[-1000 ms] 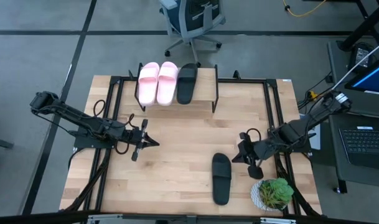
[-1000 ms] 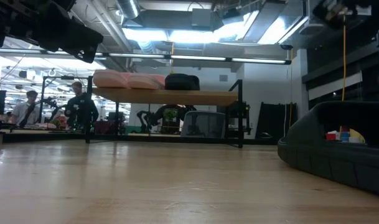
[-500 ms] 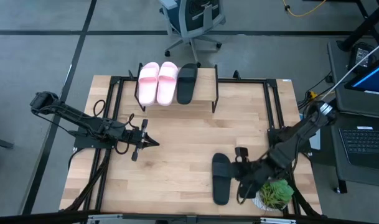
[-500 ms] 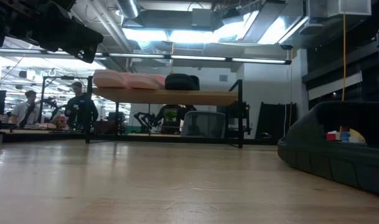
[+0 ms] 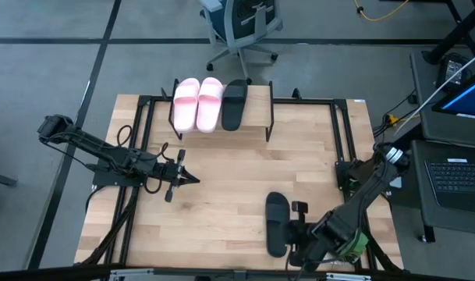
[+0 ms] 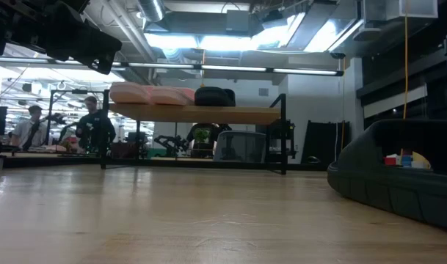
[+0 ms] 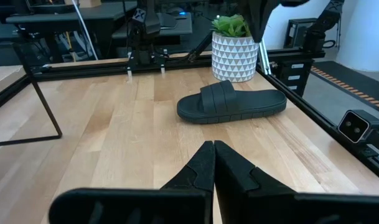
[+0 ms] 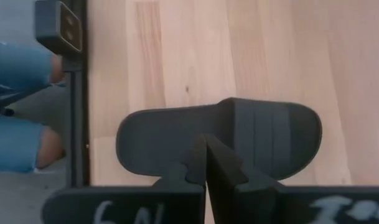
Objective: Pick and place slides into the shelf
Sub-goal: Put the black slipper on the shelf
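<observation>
The black slide (image 5: 277,224) lies flat on its sole on the table near the near edge, also seen in the left wrist view as the black slide (image 7: 233,104) and in the low view (image 6: 399,176). My right gripper (image 5: 290,234) hangs shut well above its right long edge (image 8: 205,142), pointing down; no touch shows. Two pink slides (image 5: 196,104) and another black slide (image 5: 233,104) rest on the shelf (image 5: 253,119) at the far edge. My left gripper (image 5: 192,179) waits shut over the table's left half (image 7: 213,149).
A potted plant (image 7: 234,50) stands at the near right corner, close behind my right arm. Black frame rails (image 5: 342,148) run along the table's sides. A person's legs in jeans (image 8: 15,106) stand past the near edge. Bare wood (image 5: 221,164) lies mid-table.
My right arm has swung from the table's right side toward the near edge and come over the black slide on the table, turning to point down. It has left the low view's upper right corner. The slides and my left arm have kept still.
</observation>
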